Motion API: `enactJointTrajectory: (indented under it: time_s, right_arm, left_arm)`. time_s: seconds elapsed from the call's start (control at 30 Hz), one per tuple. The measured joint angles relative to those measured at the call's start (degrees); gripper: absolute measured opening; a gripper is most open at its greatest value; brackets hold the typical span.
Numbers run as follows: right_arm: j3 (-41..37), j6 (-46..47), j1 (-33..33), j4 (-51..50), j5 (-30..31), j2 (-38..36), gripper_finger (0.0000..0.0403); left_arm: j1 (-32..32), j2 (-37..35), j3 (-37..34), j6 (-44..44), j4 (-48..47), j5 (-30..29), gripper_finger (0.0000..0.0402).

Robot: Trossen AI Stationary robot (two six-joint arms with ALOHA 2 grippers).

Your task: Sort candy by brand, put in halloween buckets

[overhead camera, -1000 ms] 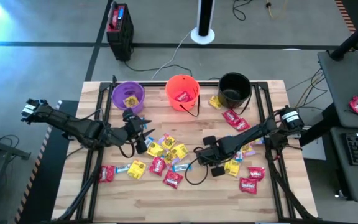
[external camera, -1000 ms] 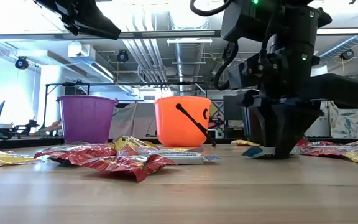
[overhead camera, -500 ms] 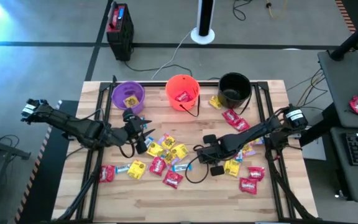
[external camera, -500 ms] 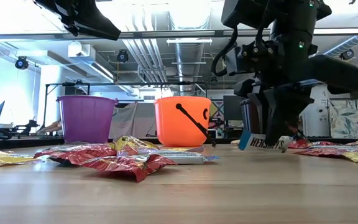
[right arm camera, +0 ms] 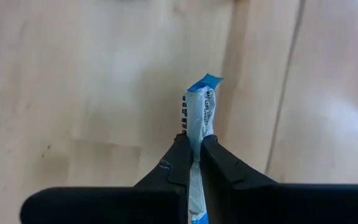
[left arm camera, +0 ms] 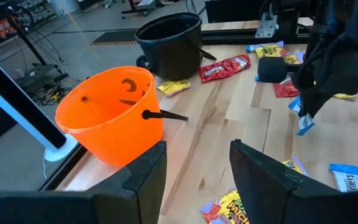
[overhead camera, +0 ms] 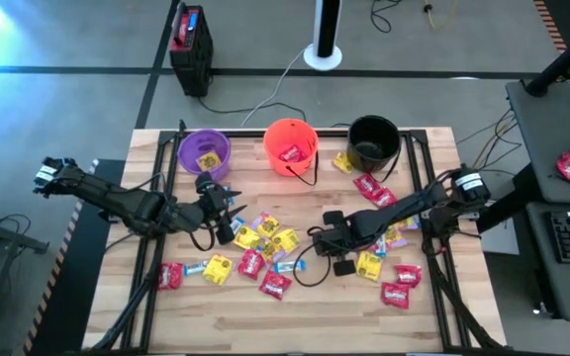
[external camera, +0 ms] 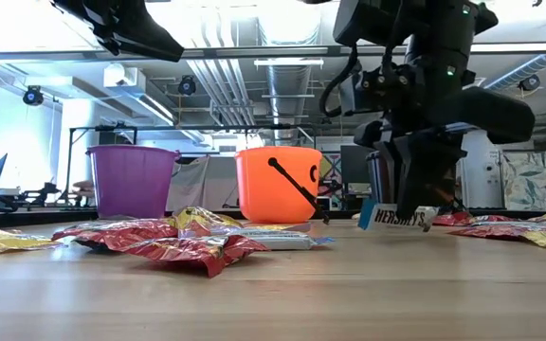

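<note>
Three buckets stand along the table's far edge: purple point(overhead camera: 204, 151), orange point(overhead camera: 291, 145) with a thin black handle, and black point(overhead camera: 373, 141). Red, yellow and blue-and-white candy packets point(overhead camera: 252, 247) lie flat around the table's middle. My right gripper point(overhead camera: 320, 241) hangs over mid-table, right of the pile, shut on a blue-and-white Hershey's packet point(external camera: 393, 217). My left gripper point(overhead camera: 228, 223) is open point(left arm camera: 194, 168) above the pile's left side, facing the orange bucket point(left arm camera: 110, 118). It touches nothing. My right gripper pinches the blue-and-white packet between its two fingers point(right arm camera: 180, 155), which come from above pointing down. They close on its flat faces near the middle of its upper long edge point(right arm camera: 196, 127). The packet stands on edge below the fingertips, nearly level lengthwise and lifted clear of the table.
More packets lie right of my right arm point(overhead camera: 396, 282) and near the black bucket point(overhead camera: 367, 188). A yellow packet sits in the purple bucket point(overhead camera: 207, 161) and a red one in the orange bucket point(overhead camera: 291, 153). Bare wood point(overhead camera: 295, 316) spans the near edge.
My right gripper has risen from the table with the blue-and-white packet. A second ago the packet lay on the wood under the fingers; now it hangs clear of the table. The left arm has kept still.
</note>
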Motion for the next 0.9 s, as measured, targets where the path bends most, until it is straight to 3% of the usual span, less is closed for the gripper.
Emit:
enactJointTrajectory:
  time_s: [0.2,0.33,0.53,0.77,0.9]
  right_arm:
    - [4.0,-0.74,-2.95,-2.96,3.07,-0.62,0.0013]
    - [9.53,-2.55,-5.38,-5.88,10.62,-0.66,0.0013]
    - [16.44,-5.87,-9.69,-8.93,24.59,-0.66,0.0013]
    - [23.37,-5.73,-16.22,-14.76,34.69,-0.68,0.0013]
    - [25.52,-3.75,-20.5,-18.63,35.76,-0.94,0.0013]
  left_arm:
    - [0.64,0.0,0.0,0.44,0.07,-0.33,0.0162]
    - [1.0,0.0,0.15,0.9,0.04,-3.34,0.0162]
    - [1.08,0.0,1.69,0.9,0.06,-2.86,0.0162]
    - [1.08,0.0,3.1,0.87,0.02,-2.84,0.0162]
    - [1.08,0.0,3.1,0.87,0.0,-2.84,0.0162]
